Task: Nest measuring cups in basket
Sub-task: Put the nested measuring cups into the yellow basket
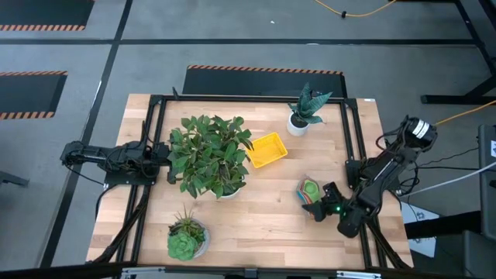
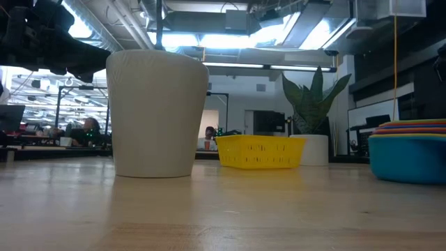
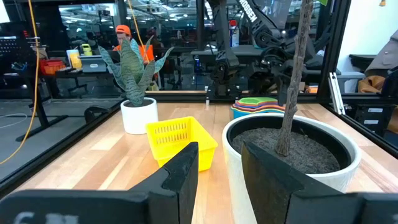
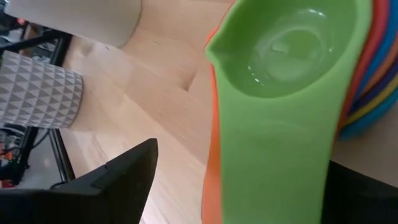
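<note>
Stacked graded plastic measuring cups (image 1: pixel 310 191), green one on top, seen on wooden tabletop (image 1: pixel 263 217), apart from shallow yellow plastic basket (image 1: pixel 266 149). Right gripper (image 1: pixel 324 203) spread around stack handles. Left gripper (image 1: pixel 163 153) partly parted, nothing held.

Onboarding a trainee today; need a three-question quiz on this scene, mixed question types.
1. True or false: the yellow basket holds the measuring cups.
2. Which gripper is at the cup stack? A) left gripper B) right gripper
3. Fill in: the top cup in the stack is ____.

Key: 1 false, the basket is empty and the stack sits on the table; 2 B, its fingers open around the handles; 3 green.
</note>
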Robot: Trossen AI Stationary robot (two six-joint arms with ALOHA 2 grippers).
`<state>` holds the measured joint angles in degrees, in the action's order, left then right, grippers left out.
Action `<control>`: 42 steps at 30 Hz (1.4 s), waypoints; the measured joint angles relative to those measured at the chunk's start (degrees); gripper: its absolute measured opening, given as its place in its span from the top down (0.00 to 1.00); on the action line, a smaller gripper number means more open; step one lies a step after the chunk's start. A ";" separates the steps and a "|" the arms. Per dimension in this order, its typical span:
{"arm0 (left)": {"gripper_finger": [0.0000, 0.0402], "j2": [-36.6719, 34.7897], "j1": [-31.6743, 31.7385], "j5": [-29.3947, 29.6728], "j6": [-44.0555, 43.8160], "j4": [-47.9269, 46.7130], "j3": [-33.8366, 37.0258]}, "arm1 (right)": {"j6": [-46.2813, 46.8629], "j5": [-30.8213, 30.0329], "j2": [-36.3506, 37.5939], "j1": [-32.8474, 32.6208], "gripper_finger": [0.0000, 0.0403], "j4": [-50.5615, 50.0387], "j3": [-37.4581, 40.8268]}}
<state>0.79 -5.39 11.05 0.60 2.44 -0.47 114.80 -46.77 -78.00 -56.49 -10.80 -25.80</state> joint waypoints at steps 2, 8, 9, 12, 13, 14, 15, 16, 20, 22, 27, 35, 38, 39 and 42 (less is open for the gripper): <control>0.71 0.00 0.00 0.02 0.00 0.00 0.00 | 0.07 -1.14 -1.19 0.00 0.20 1.50 0.00; 0.71 0.00 -0.01 0.01 0.00 0.00 -0.02 | 0.15 -3.84 -4.49 0.00 0.20 5.52 0.00; 0.71 0.00 0.00 0.02 0.00 0.00 0.00 | 0.14 -4.01 -5.05 0.02 0.20 6.27 0.00; 0.71 0.00 0.00 0.02 0.00 0.00 -0.02 | 0.16 -4.71 -6.68 0.04 0.20 8.01 0.00; 0.71 0.00 -0.02 0.02 0.00 0.00 -0.01 | 0.21 -4.77 -7.08 0.04 0.20 8.44 0.00; 0.71 0.00 -0.01 0.02 0.00 0.00 0.00 | 0.52 -4.78 -7.43 0.05 0.20 8.61 0.00; 0.71 -0.01 -0.01 0.01 0.00 0.00 -0.01 | 1.06 -4.87 -7.69 0.09 0.20 8.72 0.00; 0.71 -0.02 -0.01 0.01 0.00 0.00 -0.01 | 2.09 -5.23 -7.93 0.15 0.20 9.02 0.00; 0.71 0.00 -0.02 0.02 0.00 0.00 0.00 | 3.57 -6.22 -8.08 0.20 0.20 9.39 0.00; 0.71 -0.02 0.00 0.02 0.00 0.00 0.00 | 3.42 -6.22 -8.08 0.20 0.21 9.39 0.00; 0.71 -0.01 0.00 0.02 0.00 -0.01 -0.01 | 6.39 -6.22 -8.08 0.24 0.25 9.37 0.00; 0.71 -0.01 -0.01 0.02 0.00 0.00 -0.01 | 6.56 -6.13 -8.10 0.24 0.45 9.66 0.00; 0.71 -0.01 -0.01 0.02 0.00 -0.02 -0.01 | 6.83 -6.06 -8.10 0.28 0.52 9.75 0.00; 0.71 0.00 -0.01 0.02 0.00 -0.01 -0.01 | 7.43 -6.05 -8.10 0.28 0.53 9.76 0.00; 0.71 0.00 -0.01 0.02 0.00 -0.01 -0.02 | 8.82 -6.00 -8.10 0.38 0.57 9.74 0.00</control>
<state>0.79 -5.40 11.07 0.60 2.43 -0.49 123.62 -52.77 -86.11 -56.11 -1.06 -25.80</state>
